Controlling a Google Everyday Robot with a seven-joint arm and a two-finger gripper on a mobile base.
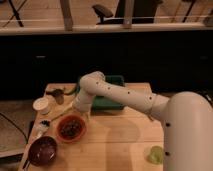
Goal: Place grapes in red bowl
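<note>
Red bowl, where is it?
Camera view, left of table: the red bowl sits between the maroon bowl and green tray, the pincer just beyond its far rim.

I have the white arm (135,99) reaching left from its bulky shoulder (192,131), bent sharply at the elbow (93,80), with the gripper (81,113) pointing down just below it.

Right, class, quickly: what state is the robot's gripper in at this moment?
Gripper: just above the back rim of the red bowl; whether it is open, closed or holding anything cannot be told.
</note>
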